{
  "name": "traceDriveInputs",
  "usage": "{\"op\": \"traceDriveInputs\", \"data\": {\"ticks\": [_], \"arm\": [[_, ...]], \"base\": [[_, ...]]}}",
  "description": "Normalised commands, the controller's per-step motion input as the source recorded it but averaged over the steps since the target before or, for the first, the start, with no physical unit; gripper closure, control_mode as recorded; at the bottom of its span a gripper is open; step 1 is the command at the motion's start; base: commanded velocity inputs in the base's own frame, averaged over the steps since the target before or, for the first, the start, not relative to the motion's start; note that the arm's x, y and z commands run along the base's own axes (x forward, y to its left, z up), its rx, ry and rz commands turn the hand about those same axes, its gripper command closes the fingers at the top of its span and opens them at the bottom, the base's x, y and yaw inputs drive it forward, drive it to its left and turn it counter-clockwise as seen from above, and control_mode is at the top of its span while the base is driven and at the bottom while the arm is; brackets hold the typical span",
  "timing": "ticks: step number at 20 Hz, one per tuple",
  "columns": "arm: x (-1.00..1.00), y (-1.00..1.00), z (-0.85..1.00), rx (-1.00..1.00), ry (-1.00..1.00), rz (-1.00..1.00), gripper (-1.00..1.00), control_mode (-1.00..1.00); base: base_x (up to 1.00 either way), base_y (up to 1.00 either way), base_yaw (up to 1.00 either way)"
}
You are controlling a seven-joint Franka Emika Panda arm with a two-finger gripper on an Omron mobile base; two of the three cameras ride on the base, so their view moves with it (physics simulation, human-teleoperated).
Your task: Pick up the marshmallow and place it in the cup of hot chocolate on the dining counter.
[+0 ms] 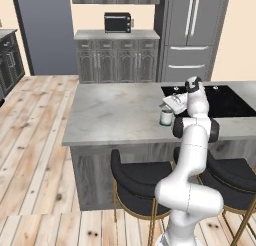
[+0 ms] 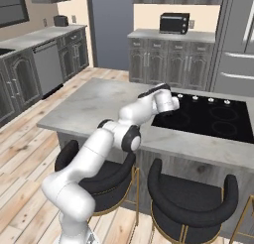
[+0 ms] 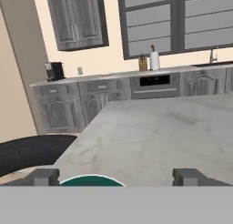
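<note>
The cup of hot chocolate stands on the dining counter just left of the cooktop, whitish above and teal below. My gripper hangs directly over it, tilted toward the cup. In the hand view the cup's rim peeks up at the bottom, between the two fingertips, which stand wide apart with nothing between them. My gripper is open. The marshmallow is hidden from view. In the right base view my hand covers the cup.
The inset black cooktop lies right of the cup. Black bar stools stand at the counter's near side around my base. A toaster oven sits on the far cabinets beside the tall fridge.
</note>
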Motion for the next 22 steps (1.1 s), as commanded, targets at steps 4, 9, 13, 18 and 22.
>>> {"op": "traceDriveInputs", "data": {"ticks": [4, 9, 13, 18, 22], "arm": [[-0.12, 0.03, 0.24, 0.0, -0.06, -0.03, -1.0, -1.0], [-0.31, 0.0, 0.47, 0.0, -0.14, -0.01, -1.0, -1.0], [-0.8, 0.04, 0.31, -0.03, -0.39, 0.0, -1.0, -1.0], [-1.0, 0.19, 0.3, -0.12, -0.68, 0.0, -1.0, -1.0], [-1.0, 0.33, 0.34, -0.17, -0.84, 0.0, -1.0, -1.0]], "base": [[0.0, 0.0, 0.0], [0.0, 0.0, 0.0], [0.0, 0.0, 0.0], [0.0, 0.0, 0.0], [0.0, 0.0, 0.0]]}}
